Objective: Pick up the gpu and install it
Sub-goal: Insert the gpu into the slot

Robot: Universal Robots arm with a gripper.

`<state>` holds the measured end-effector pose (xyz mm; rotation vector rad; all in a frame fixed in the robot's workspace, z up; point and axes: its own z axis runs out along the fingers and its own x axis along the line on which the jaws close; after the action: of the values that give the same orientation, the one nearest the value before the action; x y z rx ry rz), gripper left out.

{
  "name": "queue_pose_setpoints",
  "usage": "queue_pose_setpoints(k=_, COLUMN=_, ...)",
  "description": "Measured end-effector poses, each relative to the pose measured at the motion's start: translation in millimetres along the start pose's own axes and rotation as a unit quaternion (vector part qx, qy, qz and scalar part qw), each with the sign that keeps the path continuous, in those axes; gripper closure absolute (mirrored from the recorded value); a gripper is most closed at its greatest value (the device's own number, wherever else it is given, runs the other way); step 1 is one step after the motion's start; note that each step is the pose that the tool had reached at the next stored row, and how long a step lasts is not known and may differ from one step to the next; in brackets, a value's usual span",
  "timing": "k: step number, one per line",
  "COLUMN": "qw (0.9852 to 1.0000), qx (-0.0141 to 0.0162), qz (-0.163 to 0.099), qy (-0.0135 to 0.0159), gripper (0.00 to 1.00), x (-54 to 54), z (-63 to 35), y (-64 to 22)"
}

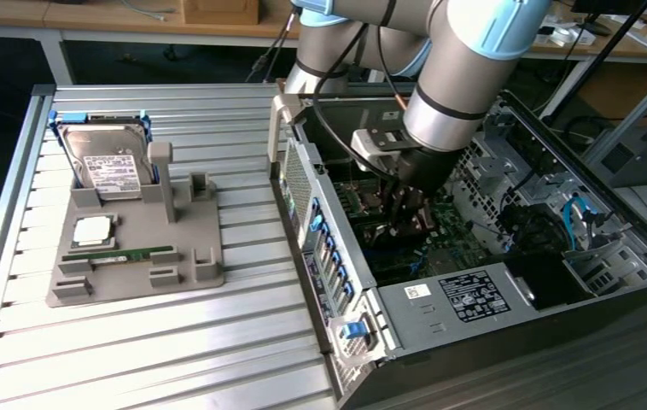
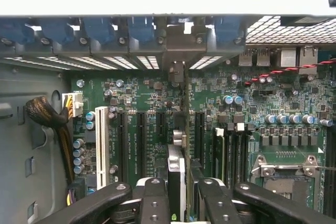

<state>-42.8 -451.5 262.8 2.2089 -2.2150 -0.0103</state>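
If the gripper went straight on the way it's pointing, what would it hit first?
Most likely the motherboard: the gripper points down into the open case, holding the gpu edge-on above the expansion slots, so the card's edge would arrive first. How much gap there is looks unclear.

This is a robotics lab or test workshop. An industrial robot arm (image 1: 460,77) reaches into an open computer case (image 1: 300,184) whose bare motherboard (image 2: 142,93) lies exposed. Just beside the case, on the exterior view's left, stands a counter (image 1: 130,342) of ribbed aluminium profiles. On it a grey fixture plate (image 1: 193,265) holds loose computer parts, a hard drive (image 1: 111,166) among them. Behind the case run wooden desks (image 1: 96,13) strewn with cables.
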Motion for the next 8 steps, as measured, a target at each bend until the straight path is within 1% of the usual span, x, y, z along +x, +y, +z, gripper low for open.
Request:
queue_pose_setpoints(k=5, qw=1.0000, qx=-0.0002, qz=0.000, qy=0.0005, gripper=0.73, x=-1.3, z=1.9, y=-0.3)
queue_pose_setpoints(k=8, qw=1.0000, qx=-0.0001, qz=0.000, qy=0.0002, gripper=0.73, x=-1.6, z=2.7, y=-0.3)
